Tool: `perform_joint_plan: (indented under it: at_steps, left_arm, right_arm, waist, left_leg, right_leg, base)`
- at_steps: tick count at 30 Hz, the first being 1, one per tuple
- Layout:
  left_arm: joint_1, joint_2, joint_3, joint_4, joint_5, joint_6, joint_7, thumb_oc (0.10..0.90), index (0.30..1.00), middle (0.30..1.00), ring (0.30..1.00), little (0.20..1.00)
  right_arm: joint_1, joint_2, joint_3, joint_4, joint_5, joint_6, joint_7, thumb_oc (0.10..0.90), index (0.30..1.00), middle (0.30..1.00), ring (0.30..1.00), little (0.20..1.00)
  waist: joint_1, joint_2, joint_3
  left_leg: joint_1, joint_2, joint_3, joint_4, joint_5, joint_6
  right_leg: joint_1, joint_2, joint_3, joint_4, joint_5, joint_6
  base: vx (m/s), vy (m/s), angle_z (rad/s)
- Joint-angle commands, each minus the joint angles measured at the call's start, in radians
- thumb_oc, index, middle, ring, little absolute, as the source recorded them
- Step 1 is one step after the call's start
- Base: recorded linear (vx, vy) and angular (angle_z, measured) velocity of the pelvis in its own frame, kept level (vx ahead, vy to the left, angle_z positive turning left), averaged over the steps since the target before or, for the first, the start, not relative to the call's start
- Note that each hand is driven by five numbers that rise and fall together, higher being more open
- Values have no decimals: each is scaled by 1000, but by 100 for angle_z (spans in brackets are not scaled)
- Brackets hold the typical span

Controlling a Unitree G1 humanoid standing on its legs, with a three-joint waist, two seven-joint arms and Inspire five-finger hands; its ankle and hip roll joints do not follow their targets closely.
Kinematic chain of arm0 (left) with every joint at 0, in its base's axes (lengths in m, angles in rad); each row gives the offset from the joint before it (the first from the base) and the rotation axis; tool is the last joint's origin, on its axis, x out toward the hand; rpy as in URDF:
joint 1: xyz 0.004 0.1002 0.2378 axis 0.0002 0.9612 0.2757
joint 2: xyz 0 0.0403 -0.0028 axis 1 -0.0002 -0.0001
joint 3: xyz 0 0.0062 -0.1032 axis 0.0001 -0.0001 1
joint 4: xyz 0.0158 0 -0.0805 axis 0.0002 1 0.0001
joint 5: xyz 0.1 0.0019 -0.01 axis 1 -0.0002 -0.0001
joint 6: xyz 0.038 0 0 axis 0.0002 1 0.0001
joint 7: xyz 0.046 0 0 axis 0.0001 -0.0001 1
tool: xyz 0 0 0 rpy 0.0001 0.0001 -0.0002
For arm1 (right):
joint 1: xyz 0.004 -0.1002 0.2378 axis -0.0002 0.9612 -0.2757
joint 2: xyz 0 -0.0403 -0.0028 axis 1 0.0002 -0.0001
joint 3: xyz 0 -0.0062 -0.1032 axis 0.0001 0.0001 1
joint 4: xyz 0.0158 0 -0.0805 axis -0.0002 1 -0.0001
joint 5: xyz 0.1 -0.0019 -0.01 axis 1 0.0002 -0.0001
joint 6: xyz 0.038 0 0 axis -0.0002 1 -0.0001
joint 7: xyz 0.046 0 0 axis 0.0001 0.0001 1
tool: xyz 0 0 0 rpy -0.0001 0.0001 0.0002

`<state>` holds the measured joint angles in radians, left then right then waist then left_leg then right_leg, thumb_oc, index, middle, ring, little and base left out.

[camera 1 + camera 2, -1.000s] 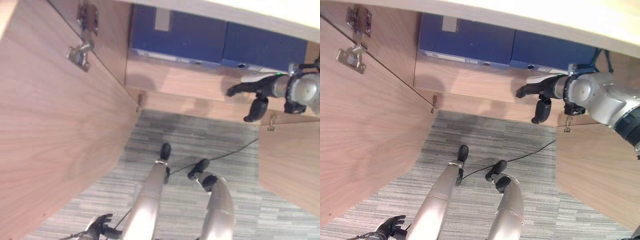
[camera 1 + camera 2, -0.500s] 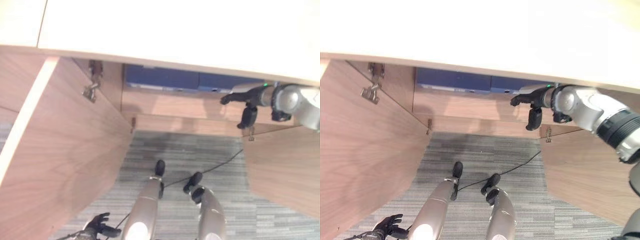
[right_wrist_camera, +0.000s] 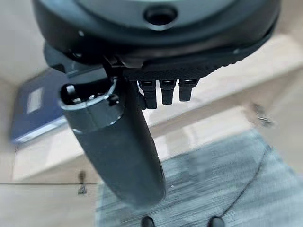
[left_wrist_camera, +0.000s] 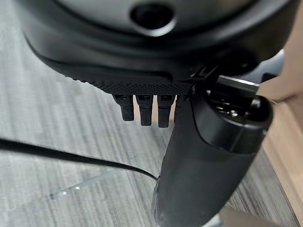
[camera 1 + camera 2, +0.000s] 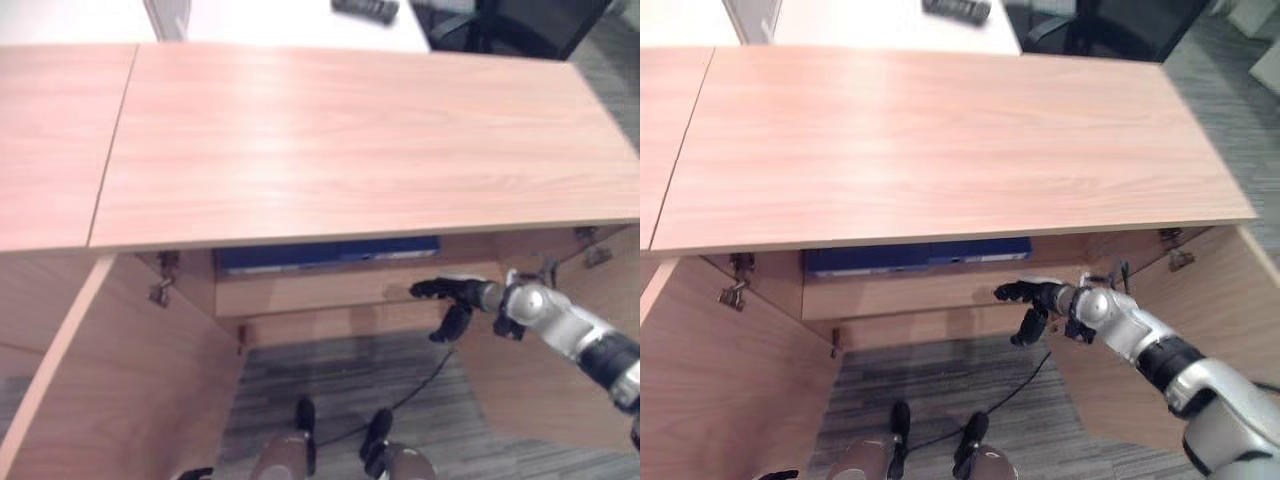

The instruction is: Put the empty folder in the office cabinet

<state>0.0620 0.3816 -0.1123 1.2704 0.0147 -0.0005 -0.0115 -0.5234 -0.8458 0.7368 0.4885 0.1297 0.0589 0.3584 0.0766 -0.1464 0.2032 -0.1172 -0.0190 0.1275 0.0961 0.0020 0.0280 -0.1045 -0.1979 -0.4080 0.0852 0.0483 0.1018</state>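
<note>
- looks like your placing is pretty much done: the flat dark blue folders (image 5: pixel 915 256) are lying on the shelf inside the low light-wood office cabinet (image 5: pixel 300 150), just under its top.
- your right hand (image 5: pixel 1032 300) hangs in front of the shelf, fingers loose and straight, holding nothing, clear of the folders.
- your left hand (image 4: pixel 199 156) is down over the grey carpet (image 5: pixel 330 380), fingers relaxed, nothing in it.
- what's left, i'd guess: close the two open wooden doors (image 5: pixel 110 400).
- the folders lie flat, long axis running side to side along the shelf, one long edge facing you.
</note>
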Motion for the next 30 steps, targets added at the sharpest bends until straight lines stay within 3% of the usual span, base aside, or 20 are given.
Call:
perform_joint_plan:
  at_steps: [1,4,6,8,9,13,18,23,28,30]
  left_arm:
    - [51,1,12,63,41,17,-5,800,900,900,900,900]
    - [49,-19,26,87,71,27,-8,800,900,900,900,900]
    - [50,-22,28,89,77,28,-10,800,900,900,900,900]
    - [47,-34,34,90,86,31,-14,800,900,900,900,900]
    - [41,-42,32,88,92,32,-13,800,900,900,900,900]
    - [36,-53,23,88,115,37,-14,800,900,900,900,900]
    - [27,-76,14,104,113,41,-13,800,900,900,900,900]
    - [22,-89,2,128,122,44,-18,800,900,900,900,900]
    - [12,-83,11,135,115,44,-9,800,900,900,900,900]
    - [7,-82,2,135,111,42,-9,800,900,900,900,900]
  right_arm:
    - [-25,1,-47,42,17,-22,-42,800,900,900,900,900]
    - [158,99,-180,99,31,-29,-78,800,900,900,900,900]
    - [201,115,-207,106,33,-30,-81,800,900,900,900,900]
    - [315,149,-295,143,43,-35,-108,800,900,900,900,900]
    - [411,169,-394,180,43,-38,-148,800,900,900,900,900]
    - [546,205,-548,219,74,-42,-201,800,900,900,900,900]
    - [605,288,-639,277,147,-51,-261,800,900,900,900,900]
    - [635,318,-702,344,198,-52,-293,800,900,900,900,900]
    - [629,294,-755,412,215,-52,-323,800,900,900,900,900]
    - [600,240,-792,454,214,-53,-345,800,900,900,900,900]
  waist:
    - [13,-8,-55]
    - [-6,-6,-114]
    - [-8,-5,-127]
    - [-23,5,-161]
    - [-47,14,-187]
    - [-84,28,-214]
    - [-109,36,-224]
    - [-143,41,-225]
    - [-171,40,-229]
    - [-186,41,-230]
  left_leg:
    - [-17,69,16,-24,-17,-50]
    - [50,78,42,-93,-1,-56]
    - [63,78,48,-102,-1,-56]
    - [93,75,59,-117,-9,-56]
    - [115,69,74,-121,-19,-54]
    - [141,66,89,-125,-32,-52]
    - [162,73,115,-125,-39,-54]
    - [180,86,157,-118,-48,-57]
    - [203,99,209,-110,-65,-57]
    - [213,103,235,-100,-76,-57]
  right_leg:
    - [-30,4,-5,6,4,28]
    - [14,34,8,-32,0,34]
    - [24,40,11,-42,-1,35]
    - [48,49,20,-59,-4,38]
    - [64,53,33,-71,-4,41]
    - [82,65,62,-87,-6,37]
    - [89,82,96,-95,-10,32]
    - [82,105,140,-97,-10,27]
    - [76,123,182,-107,1,30]
    - [75,130,204,-114,7,32]
  base:
    - [94,4,-28]
    - [75,5,-25]
    - [73,22,-25]
    - [94,64,-23]
    - [69,73,-24]
    - [63,16,-32]
    - [26,-39,-19]
    - [6,-79,-24]
    - [1,-65,-41]
    - [5,-58,-62]
